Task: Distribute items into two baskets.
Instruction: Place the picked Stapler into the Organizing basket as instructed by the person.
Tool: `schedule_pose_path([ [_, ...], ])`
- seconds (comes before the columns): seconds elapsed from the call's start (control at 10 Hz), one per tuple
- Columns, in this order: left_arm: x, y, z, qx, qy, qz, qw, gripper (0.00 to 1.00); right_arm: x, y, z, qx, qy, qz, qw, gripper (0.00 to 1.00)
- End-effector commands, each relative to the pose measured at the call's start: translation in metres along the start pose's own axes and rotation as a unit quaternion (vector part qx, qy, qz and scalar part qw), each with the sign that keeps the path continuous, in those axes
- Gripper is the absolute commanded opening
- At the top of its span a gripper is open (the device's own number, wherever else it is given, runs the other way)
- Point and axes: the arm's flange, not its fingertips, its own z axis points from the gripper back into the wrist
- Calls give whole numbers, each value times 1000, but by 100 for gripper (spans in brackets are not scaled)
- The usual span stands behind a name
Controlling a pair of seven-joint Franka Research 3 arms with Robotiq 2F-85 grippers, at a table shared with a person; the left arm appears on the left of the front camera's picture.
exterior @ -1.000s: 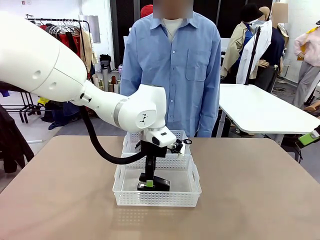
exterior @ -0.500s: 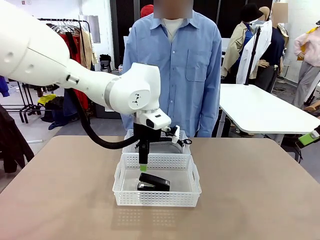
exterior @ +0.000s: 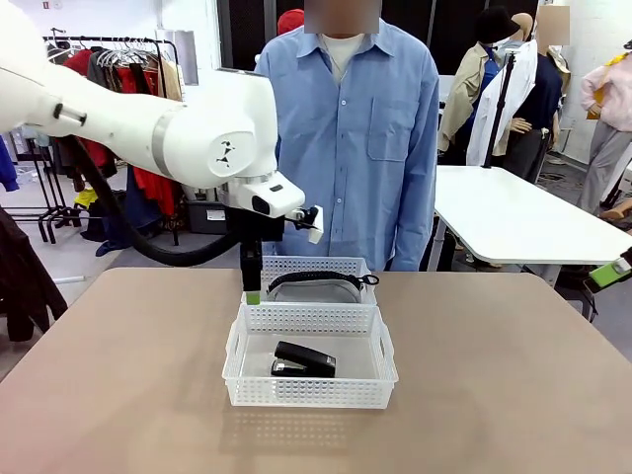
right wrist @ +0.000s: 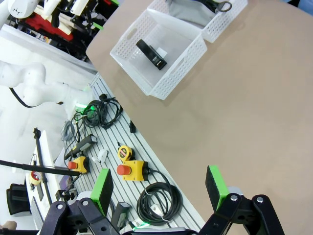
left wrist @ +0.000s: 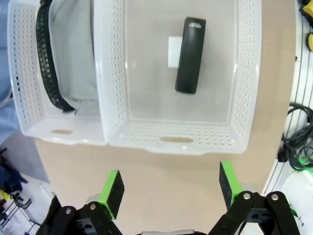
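The black stapler (exterior: 304, 358) (left wrist: 190, 55) (right wrist: 151, 54) lies flat in the near white basket (exterior: 311, 393) (left wrist: 171, 139) (right wrist: 171, 73), beside a small white label (left wrist: 174, 51). The grey waist bag (exterior: 321, 290) (left wrist: 73, 49) with its black strap (left wrist: 46, 58) fills the far basket (exterior: 306, 263) (left wrist: 24, 73) (right wrist: 222, 24). My left gripper (exterior: 252, 286) (left wrist: 171, 183) hangs open and empty above the left end of the baskets. My right gripper (right wrist: 159, 188) is open and empty, high over the table's edge, far from the baskets.
A person in a blue shirt (exterior: 341, 138) stands at the far side, right behind the baskets. Off the table's edge a rail holds cables (right wrist: 159, 200) and a yellow stop button (right wrist: 131, 171). Bare brown tabletop (exterior: 494, 375) surrounds the baskets.
My left gripper has risen out of the near basket and drifted left and back, open. The stapler stays lying in the basket.
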Motion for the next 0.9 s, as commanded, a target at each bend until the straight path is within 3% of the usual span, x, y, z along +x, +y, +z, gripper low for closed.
schedule_pose_path([
  [0.0, 9, 1, -4, 2, -6, -9, 1000, 100, 0, 1, 1, 3, -4, 4, 1000, 100],
  [0.8, 9, 1, -4, 2, -6, -9, 1000, 100, 0, 1, 1, 3, -4, 4, 1000, 100],
])
